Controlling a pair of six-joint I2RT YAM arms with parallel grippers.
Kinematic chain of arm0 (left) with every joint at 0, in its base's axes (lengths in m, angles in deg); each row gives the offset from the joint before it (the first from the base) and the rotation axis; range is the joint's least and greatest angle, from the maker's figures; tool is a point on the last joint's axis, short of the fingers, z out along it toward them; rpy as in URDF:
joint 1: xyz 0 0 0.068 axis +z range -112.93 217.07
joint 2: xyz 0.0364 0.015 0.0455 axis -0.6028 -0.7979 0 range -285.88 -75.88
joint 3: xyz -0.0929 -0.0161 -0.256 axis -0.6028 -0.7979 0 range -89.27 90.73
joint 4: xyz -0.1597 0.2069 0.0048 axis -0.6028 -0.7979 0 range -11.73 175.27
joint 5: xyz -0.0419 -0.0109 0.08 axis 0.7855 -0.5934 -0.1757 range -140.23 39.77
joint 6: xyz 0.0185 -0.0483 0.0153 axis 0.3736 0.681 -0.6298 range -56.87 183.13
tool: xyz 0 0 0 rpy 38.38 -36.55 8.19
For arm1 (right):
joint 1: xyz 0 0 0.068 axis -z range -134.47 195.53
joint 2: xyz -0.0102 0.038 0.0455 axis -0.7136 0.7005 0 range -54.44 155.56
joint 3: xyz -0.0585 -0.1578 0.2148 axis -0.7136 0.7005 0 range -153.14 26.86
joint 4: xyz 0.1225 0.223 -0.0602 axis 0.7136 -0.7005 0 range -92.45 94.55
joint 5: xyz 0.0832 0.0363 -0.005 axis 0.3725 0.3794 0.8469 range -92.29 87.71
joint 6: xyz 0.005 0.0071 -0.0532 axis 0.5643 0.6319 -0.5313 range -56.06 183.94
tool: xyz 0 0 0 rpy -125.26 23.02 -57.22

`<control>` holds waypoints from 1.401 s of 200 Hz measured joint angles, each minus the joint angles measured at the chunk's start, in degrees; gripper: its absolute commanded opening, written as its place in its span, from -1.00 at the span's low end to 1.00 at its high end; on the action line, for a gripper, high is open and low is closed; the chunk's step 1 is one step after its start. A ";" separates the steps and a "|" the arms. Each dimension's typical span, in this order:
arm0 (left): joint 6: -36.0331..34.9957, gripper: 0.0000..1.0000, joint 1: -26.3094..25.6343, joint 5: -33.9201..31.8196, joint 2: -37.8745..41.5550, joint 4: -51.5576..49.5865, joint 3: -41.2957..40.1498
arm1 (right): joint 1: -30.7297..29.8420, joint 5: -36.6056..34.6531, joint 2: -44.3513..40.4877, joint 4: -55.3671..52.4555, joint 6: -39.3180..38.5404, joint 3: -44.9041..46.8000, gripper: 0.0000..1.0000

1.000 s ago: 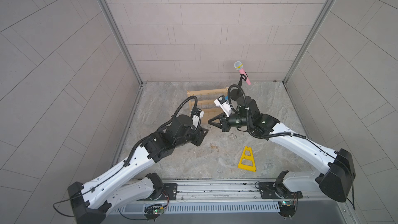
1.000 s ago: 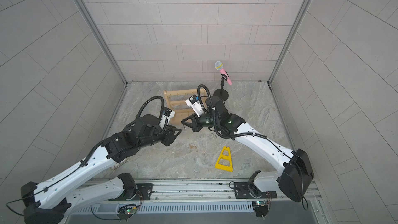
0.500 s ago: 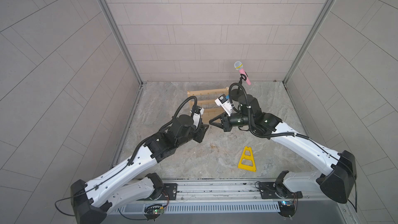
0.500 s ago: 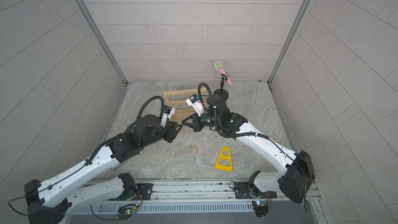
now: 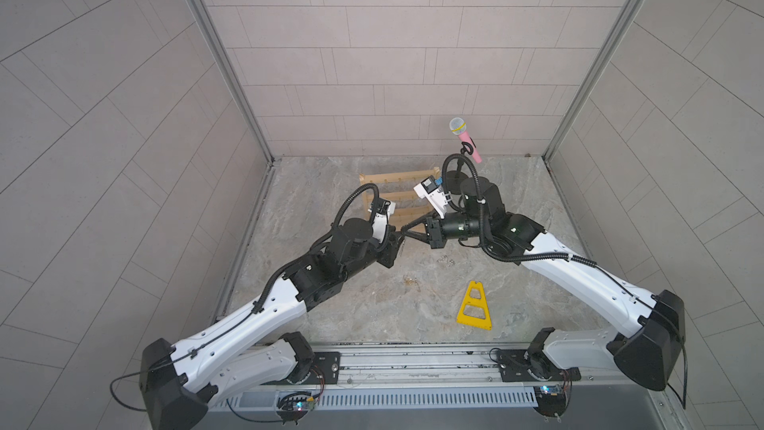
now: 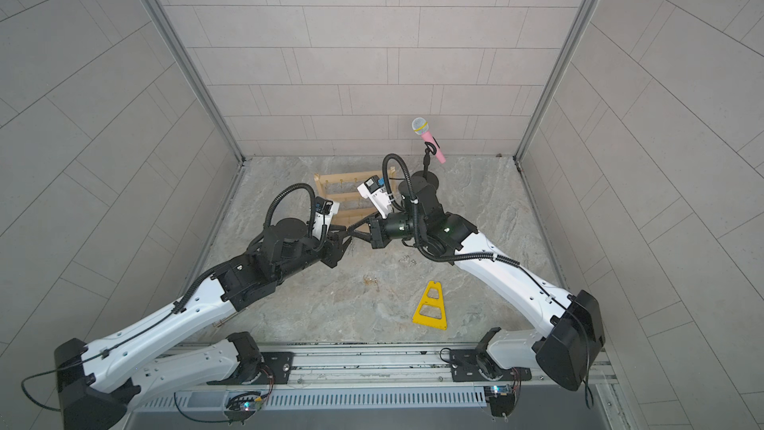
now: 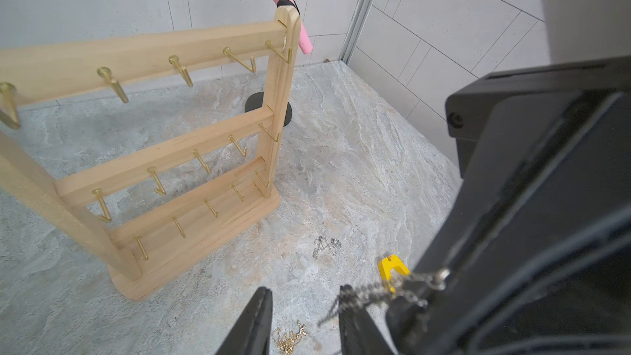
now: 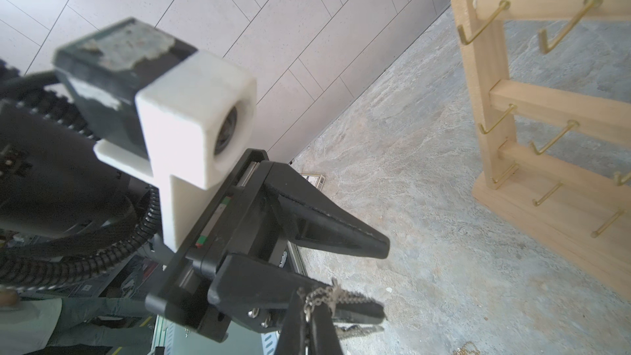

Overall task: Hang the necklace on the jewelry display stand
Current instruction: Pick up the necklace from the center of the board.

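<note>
While the right arm had kept almost still over the last second, the left arm had pushed forward toward the jewelry display stand [image 5: 397,177]. The left pincer [image 8: 380,280] now met the right pincer [image 8: 306,307] just in front of the stand's base, on its hook side and raised off the tabletop [image 5: 364,312]. The right pincer was pressed together on the necklace [image 7: 367,293], a thin silvery strand pinched at its very tips, near what looked like the clasp. The left pincer stood partly spread. The strand lay draped across one of its fingers [image 8: 273,288] without being squeezed, and the free length trailed down out of sharp view. So the necklace was in the air near the stand, not on it: every one of the gold hooks [image 7: 184,75] visible on the three bars was bare.

That approach probably meant a second grip was being set up, so that both arms could stretch the strand into a span wide enough to drop over a hook. The hanging itself had not begun. The left pincer would likely need to close on the draped section next, and a strand this fine could slide off the finger instead of being caught.

A spare silver chain [image 7: 326,245] and a gold chain [image 7: 288,336] lay loose on the tabletop in front of the stand.
</note>
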 measured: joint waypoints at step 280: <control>-1.70 -0.37 0.00 -0.81 0.31 -0.50 0.00 | 0.44 -1.11 0.00 0.66 1.09 0.02 -1.00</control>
